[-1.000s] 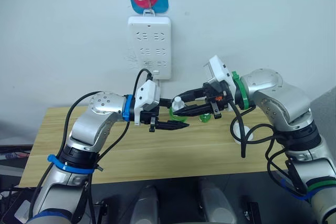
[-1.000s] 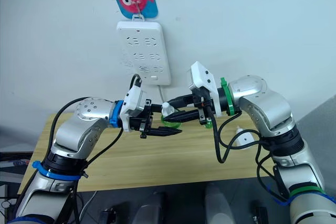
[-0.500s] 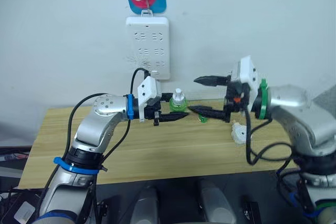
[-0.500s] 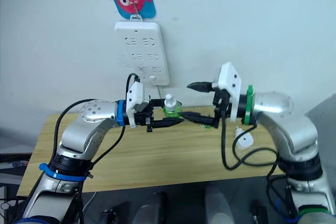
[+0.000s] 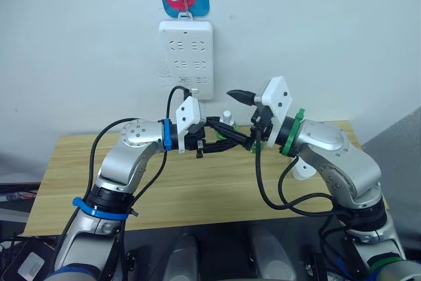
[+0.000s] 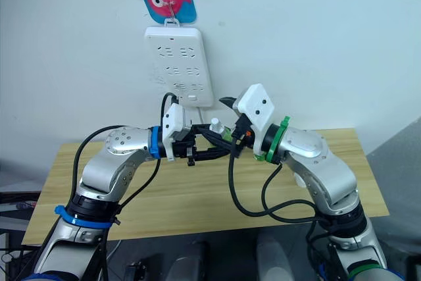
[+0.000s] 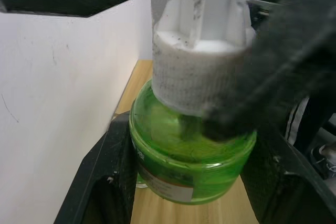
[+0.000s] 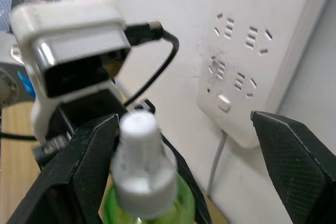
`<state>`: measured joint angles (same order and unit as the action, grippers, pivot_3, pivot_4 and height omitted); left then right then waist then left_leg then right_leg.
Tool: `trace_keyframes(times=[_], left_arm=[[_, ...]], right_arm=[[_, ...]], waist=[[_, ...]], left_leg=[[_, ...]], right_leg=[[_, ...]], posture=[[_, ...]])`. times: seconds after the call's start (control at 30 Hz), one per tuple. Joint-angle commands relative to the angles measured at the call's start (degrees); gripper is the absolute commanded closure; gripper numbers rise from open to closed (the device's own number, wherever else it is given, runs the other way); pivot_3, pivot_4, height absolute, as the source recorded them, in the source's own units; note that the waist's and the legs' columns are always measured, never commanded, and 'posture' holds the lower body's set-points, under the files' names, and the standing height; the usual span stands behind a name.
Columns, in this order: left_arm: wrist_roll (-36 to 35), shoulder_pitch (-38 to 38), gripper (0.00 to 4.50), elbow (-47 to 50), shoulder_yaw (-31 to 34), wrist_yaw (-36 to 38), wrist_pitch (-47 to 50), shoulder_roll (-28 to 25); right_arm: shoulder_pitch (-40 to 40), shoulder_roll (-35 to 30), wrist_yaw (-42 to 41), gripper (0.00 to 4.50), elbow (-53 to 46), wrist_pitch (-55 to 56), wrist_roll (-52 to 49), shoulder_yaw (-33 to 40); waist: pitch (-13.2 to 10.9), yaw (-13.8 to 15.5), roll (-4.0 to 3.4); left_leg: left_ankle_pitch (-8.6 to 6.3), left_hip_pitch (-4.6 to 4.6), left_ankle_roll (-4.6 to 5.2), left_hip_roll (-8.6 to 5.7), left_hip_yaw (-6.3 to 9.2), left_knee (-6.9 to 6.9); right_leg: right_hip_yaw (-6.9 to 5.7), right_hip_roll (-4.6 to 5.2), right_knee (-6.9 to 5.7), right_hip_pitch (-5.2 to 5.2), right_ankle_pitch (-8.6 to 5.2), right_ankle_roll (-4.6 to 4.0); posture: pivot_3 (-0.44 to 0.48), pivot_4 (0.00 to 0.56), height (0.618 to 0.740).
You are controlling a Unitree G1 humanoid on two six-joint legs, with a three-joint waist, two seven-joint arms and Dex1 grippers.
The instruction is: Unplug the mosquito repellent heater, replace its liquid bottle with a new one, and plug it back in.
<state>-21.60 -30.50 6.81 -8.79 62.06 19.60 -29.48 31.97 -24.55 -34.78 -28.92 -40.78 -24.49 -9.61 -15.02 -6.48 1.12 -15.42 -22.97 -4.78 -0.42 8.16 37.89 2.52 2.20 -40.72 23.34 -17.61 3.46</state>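
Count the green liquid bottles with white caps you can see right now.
1. The green liquid bottle with a white cap is gripped in the left gripper, above the light wooden table, below the white wall-mounted power strip. Another may be hidden behind the arms.

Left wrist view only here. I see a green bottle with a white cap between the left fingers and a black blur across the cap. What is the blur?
Observer: It's the right gripper, open wide, with one finger on each side of the cap and not closed on the bottle.
Operator: Is the bottle on the table or in the air?
Observer: In the air. The left gripper holds it above the table, close to the wall.
Operator: Where's the heater?
Observer: A small white unit, apparently the heater, lies on the table behind the right forearm. It isn't plugged into the power strip on the wall.
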Motion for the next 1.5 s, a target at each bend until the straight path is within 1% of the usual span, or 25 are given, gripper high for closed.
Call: trace_keyframes(times=[0.03,0.23,0.3,0.37,0.43,0.53,0.63,0.73,0.83,1.1,1.2,1.27,1.37,1.5], left_arm=[[-1.0,0.4,2.23,3.0,0.7,0.2,0.0,-0.5],[-1.2,0.2,2.23,2.3,1.1,0.2,-0.1,-0.9],[-1.1,0.0,2.23,1.9,1.1,0.3,-0.2,-1.0],[-1.1,-0.3,2.23,1.7,1.1,0.4,-0.2,-1.0],[-1.1,-0.6,2.23,1.6,1.0,0.6,-0.1,-0.9],[-1.1,-0.6,2.23,1.8,0.7,0.6,-0.2,-0.6],[-1.1,-0.4,2.23,2.2,0.4,0.7,-0.3,-0.5],[-1.1,0.0,2.23,2.6,0.3,0.8,-0.3,-0.4],[-1.2,0.3,2.23,2.8,0.3,1.1,-0.3,-0.5],[-1.2,0.7,2.23,2.9,0.4,1.0,-0.3,-0.7],[-1.0,0.7,2.23,2.8,0.5,0.9,-0.4,-0.6],[-1.0,0.7,2.23,2.6,0.6,1.0,-0.5,-0.7],[-1.0,0.7,2.23,2.6,0.6,1.1,-0.5,-0.8],[-0.8,0.9,2.23,2.8,0.1,1.8,-0.5,-1.1]], right_arm=[[-1.0,-4.3,-4.5,0.26,-2.2,-0.8,-4.1,5.0],[-3.6,-11.9,-9.8,0.26,-4.2,-3.1,-9.2,8.5],[-4.2,-12.5,-10.6,0.26,-6.0,-4.3,-11.7,8.5],[-4.0,-10.8,-8.8,0.26,-7.8,-5.0,-12.5,6.5],[-3.3,-7.8,-5.9,0.26,-7.9,-4.4,-10.5,3.4],[-1.8,-2.4,-1.2,0.26,-5.3,-2.3,-5.8,-1.1],[-0.5,0.6,0.8,0.26,-3.0,-1.3,-3.5,-2.5],[1.1,1.6,1.2,0.26,-0.9,-0.5,-2.2,-2.2],[1.1,-0.8,-1.0,0.26,-0.2,-0.8,-3.4,0.3],[-0.3,-11.7,-7.6,0.26,2.7,-2.3,-7.3,9.4],[-2.5,-17.0,-12.5,0.26,2.3,-2.0,-8.4,10.9],[-3.2,-19.2,-15.3,0.26,1.6,-2.1,-9.7,11.1],[-2.7,-19.1,-16.8,0.26,-0.3,-4.3,-14.1,10.9],[0.8,-13.7,-12.5,0.26,-1.7,-6.5,-15.8,7.7]], waist=[[0.0,0.1,0.00],[0.0,0.1,0.00],[0.0,0.1,0.00],[0.0,0.0,0.00],[0.0,-0.2,0.01],[0.0,-0.3,0.00],[0.0,-0.1,0.00],[0.0,0.1,0.01],[0.1,0.2,-0.01],[0.1,0.1,0.00],[0.1,0.2,0.01],[0.1,0.1,0.01],[0.1,-0.3,0.01],[0.1,-0.4,0.01]], left_leg=[[0.00,0.00,0.01,0.01,0.00,0.00],[-0.08,0.01,0.14,0.03,-0.02,0.03],[-0.08,0.02,0.15,0.04,-0.02,0.02],[-0.08,0.01,0.14,0.04,-0.02,0.02],[-0.07,0.03,0.13,0.06,-0.03,0.02],[-0.05,0.04,0.10,0.07,-0.02,0.03],[-0.01,0.04,0.01,0.04,-0.02,0.05],[0.00,0.00,0.00,0.00,0.01,0.04],[0.00,0.01,-0.01,0.00,0.00,0.04],[-0.05,0.00,0.10,0.01,-0.02,0.03],[-0.06,0.00,0.11,0.00,-0.05,0.03],[-0.07,0.00,0.13,0.02,-0.07,0.01],[-0.07,0.03,0.14,0.04,-0.14,0.02],[-0.07,0.05,0.13,0.08,-0.15,0.05]], right_leg=[[0.00,0.00,0.00,0.00,0.00,0.00],[0.01,-0.02,-0.03,0.00,0.00,0.00],[0.00,-0.03,-0.04,0.00,0.00,0.00],[0.01,-0.03,-0.03,-0.01,0.00,0.00],[0.01,-0.04,-0.04,0.00,0.00,0.00],[0.01,-0.06,-0.08,0.00,0.00,0.00],[0.02,-0.04,-0.07,0.00,0.00,0.00],[0.00,0.00,-0.04,0.00,0.00,0.00],[0.00,0.02,-0.02,0.00,0.00,0.00],[0.00,-0.01,-0.02,0.00,0.00,0.00],[0.01,0.01,-0.02,-0.01,0.00,0.00],[0.01,0.00,-0.01,-0.01,0.00,0.00],[0.05,-0.01,-0.03,-0.01,0.00,0.00],[0.06,-0.05,-0.07,-0.01,0.00,0.00]], posture=[[-0.120,0.195,0.740],[-0.125,0.193,0.740],[-0.127,0.191,0.740],[-0.129,0.189,0.740],[-0.131,0.188,0.740],[-0.126,0.185,0.740],[-0.124,0.183,0.740],[-0.122,0.180,0.740],[-0.122,0.179,0.740],[-0.129,0.181,0.740],[-0.129,0.182,0.740],[-0.131,0.183,0.740],[-0.132,0.185,0.740],[-0.131,0.186,0.740]])
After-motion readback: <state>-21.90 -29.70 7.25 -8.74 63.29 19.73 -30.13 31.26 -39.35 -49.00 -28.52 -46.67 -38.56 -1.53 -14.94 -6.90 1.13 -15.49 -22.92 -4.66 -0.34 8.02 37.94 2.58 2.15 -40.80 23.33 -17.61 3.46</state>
